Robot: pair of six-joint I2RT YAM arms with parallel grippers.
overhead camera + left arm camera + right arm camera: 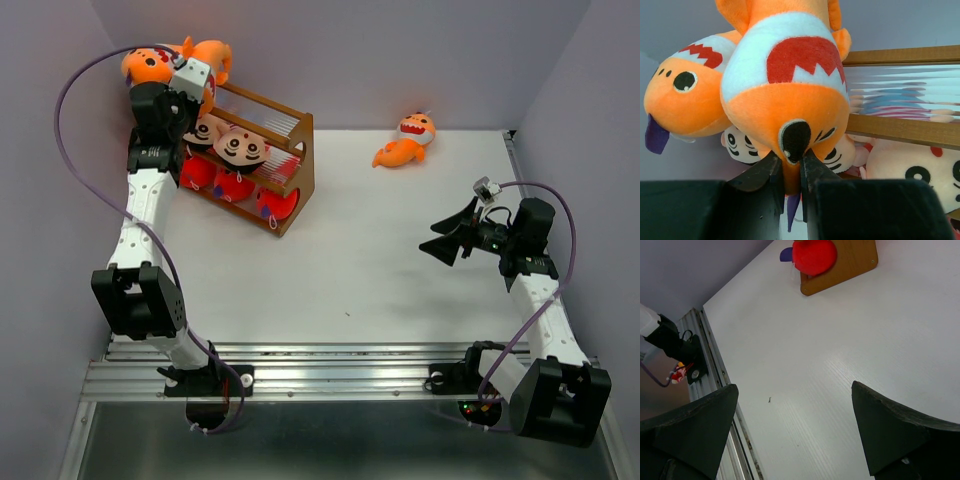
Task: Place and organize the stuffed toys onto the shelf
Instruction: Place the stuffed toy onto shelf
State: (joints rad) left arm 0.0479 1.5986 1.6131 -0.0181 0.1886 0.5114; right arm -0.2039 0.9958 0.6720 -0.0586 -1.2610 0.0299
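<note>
Firmly, the left pincer (791, 161) grips an orange shark (785, 100) by the shelf (900, 130) (right pincer (795, 389) splayed wide).

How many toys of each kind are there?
Orange sharks: 3, one in the left tool
Red sharks: 3
Black-haired boys: 3 showing
Total: 9

No readable text — none anywhere.

White-and-black arms (150, 210), purple cables (58, 112), black fingers (900, 435).
</note>
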